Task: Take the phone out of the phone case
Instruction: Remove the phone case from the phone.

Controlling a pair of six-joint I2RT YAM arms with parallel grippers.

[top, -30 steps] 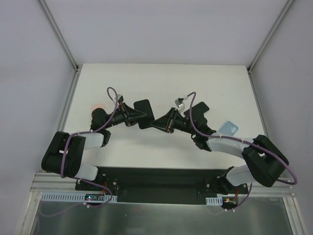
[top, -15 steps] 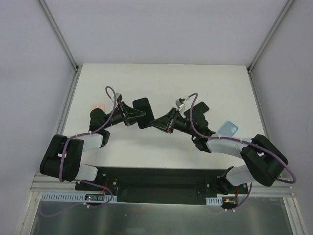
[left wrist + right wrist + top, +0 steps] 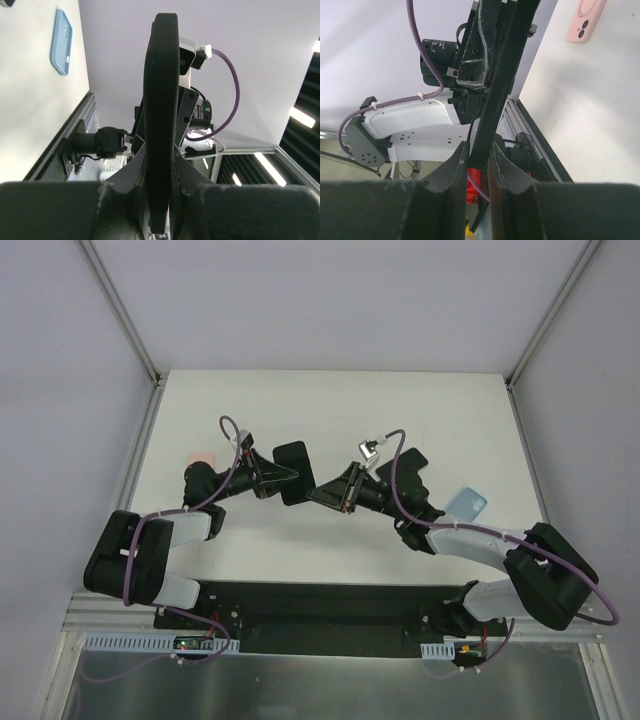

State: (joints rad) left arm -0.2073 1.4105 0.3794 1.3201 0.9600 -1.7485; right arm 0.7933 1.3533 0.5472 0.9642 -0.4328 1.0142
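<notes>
A black phone in its black case (image 3: 292, 468) is held off the table between both arms, and I cannot tell phone from case. My left gripper (image 3: 272, 478) is shut on its left side. My right gripper (image 3: 322, 492) is shut on its near right corner. In the left wrist view the slab (image 3: 161, 90) stands edge-on between the fingers of the left gripper (image 3: 161, 165). In the right wrist view a thin black edge (image 3: 497, 95) runs up from the right gripper (image 3: 479, 150) to the left gripper.
A pink phone case (image 3: 203, 457) lies on the white table at the left, also in the right wrist view (image 3: 586, 20). A light blue case (image 3: 466, 503) lies at the right, also in the left wrist view (image 3: 61, 35). Grey walls enclose the table.
Almost nothing. The right arm's elbow has shifted slightly right and toward the near edge. Both grippers stay shut on the black slab in nearly the same place.
</notes>
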